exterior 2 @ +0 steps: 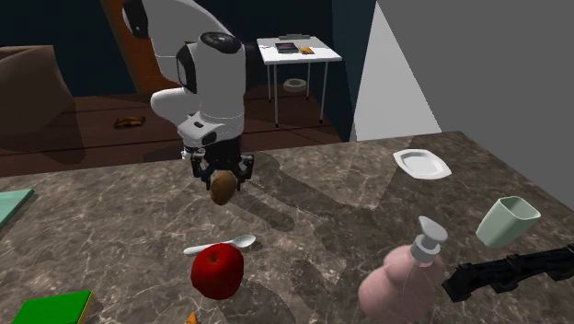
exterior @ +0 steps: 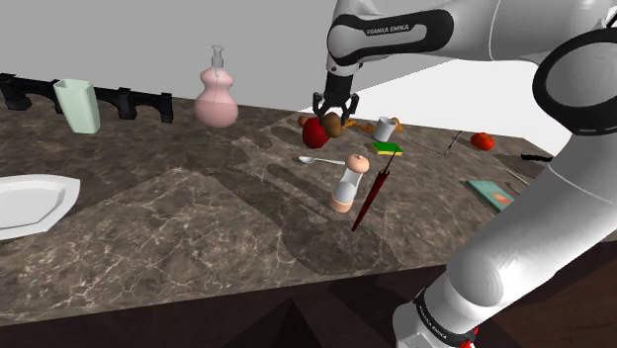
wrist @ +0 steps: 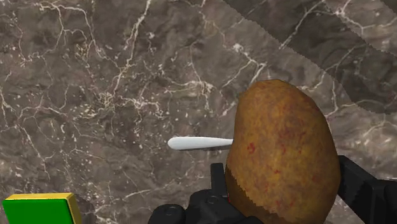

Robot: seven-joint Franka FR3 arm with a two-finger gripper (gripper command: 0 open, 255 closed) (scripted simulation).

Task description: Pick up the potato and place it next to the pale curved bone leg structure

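The words "FRANKA EMIKA" stand in pale capitals on the dark upper joint (exterior: 396,30) of the white arm (exterior: 564,188), near the top edge of the shoulder view. A second dark band (exterior: 442,318), low on the same arm, carries 1 line of pale lettering too small to read. The teal card (exterior: 490,193) on the tabletop (exterior: 198,227) bears an orange mark that cannot be made out.

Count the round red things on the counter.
2. The apple lies by the spoon, beside the held potato; a smaller one sits far toward the shoulder view's right. The arm may hide more.
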